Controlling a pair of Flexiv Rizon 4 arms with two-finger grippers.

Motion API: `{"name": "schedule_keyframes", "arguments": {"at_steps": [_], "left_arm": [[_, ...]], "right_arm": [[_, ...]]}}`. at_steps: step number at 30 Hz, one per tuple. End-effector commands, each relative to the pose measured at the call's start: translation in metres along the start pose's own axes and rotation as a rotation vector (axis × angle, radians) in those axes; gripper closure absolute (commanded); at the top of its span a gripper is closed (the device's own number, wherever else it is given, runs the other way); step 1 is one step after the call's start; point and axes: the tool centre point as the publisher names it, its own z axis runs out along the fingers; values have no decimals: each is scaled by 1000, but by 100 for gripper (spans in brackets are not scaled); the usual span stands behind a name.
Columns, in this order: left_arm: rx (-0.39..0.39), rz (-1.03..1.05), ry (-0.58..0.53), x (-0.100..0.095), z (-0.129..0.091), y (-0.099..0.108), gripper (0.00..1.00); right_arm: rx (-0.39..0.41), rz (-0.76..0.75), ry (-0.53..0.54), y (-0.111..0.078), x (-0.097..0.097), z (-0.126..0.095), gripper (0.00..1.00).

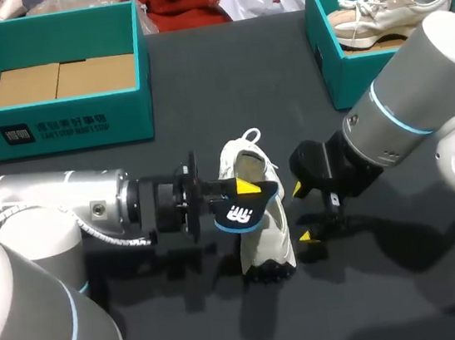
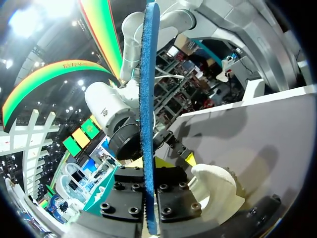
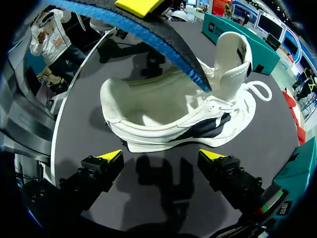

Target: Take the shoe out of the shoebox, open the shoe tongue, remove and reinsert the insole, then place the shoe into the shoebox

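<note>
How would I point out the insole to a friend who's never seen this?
On the dark table, find the white shoe in the middle. Over its opening the left gripper pinches the insole: the only thin dark flap, edged in blue.

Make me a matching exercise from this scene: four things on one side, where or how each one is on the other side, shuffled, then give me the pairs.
Things:
1. insole
2. white shoe
3. right pincer
4. beige shoe

Places or states:
A. inside the right-hand teal box
B. open, beside the white shoe
C. gripped by the left pincer
D. on the table, under the insole

Pairs: 1-C, 2-D, 3-B, 4-A
</note>
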Motion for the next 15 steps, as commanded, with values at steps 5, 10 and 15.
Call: {"name": "schedule_keyframes", "arguments": {"at_steps": [5,10,15], "left_arm": [[-17,7,-21,4,-10,-16,100],[18,-17,-36,0,-16,-35,100],[39,-48,-15,1,-12,-31,100]], "right_arm": [[0,0,-2,0,1,1,0],[0,0,-2,0,1,1,0],[0,0,-2,0,1,1,0]]}}
